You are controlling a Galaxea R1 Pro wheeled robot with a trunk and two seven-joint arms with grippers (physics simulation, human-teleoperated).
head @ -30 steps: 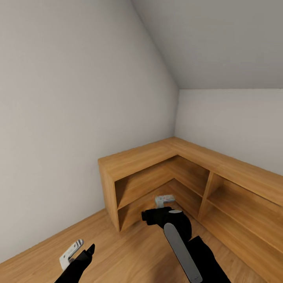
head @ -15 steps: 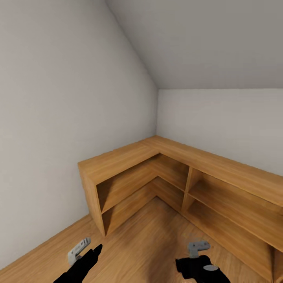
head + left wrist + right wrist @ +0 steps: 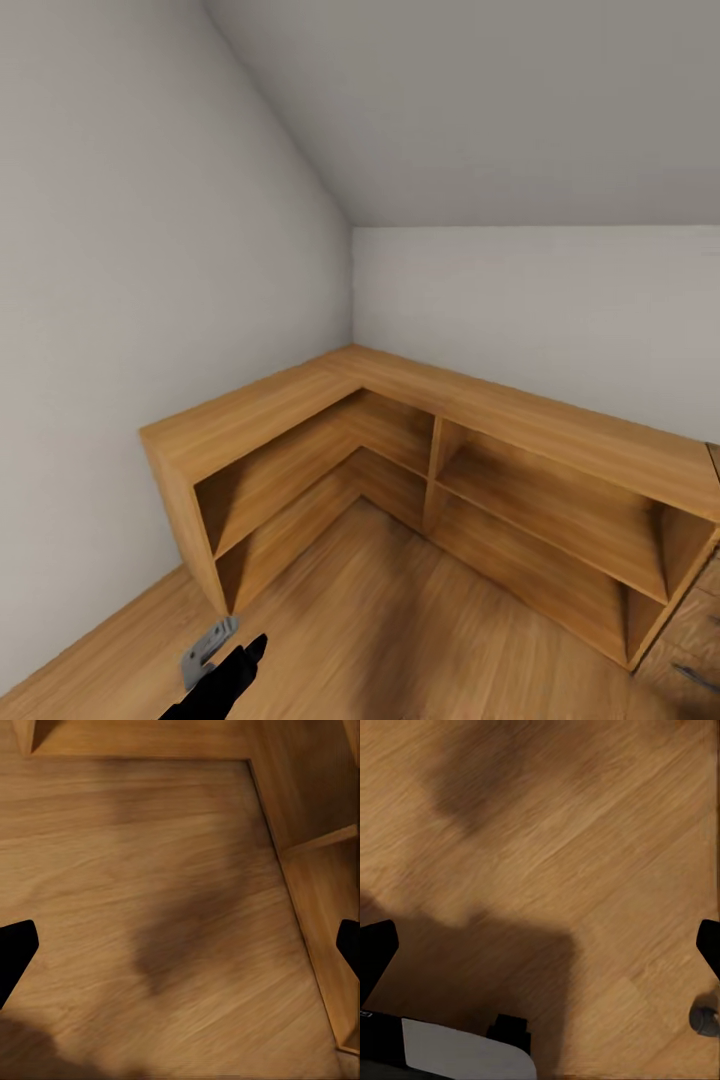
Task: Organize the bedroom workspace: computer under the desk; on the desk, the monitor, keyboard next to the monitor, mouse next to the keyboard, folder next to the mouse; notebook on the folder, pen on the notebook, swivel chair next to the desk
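Oak-coloured wood: one low L-shaped open shelving unit [image 3: 420, 440] fills the corner of the bedroom [image 3: 480, 120], under the sloped grey ceiling, standing on the light wood plank floor [image 3: 400, 610]. About four open compartments counted, though the far end is cut off. One left claw [image 3: 215, 655], black with a grey bracket, hangs low over the floor; the left wrist view puts its two fingertips [image 3: 15, 949] wide apart, nothing between. Right claw [image 3: 540, 945]: tips equally wide, over bare floor.
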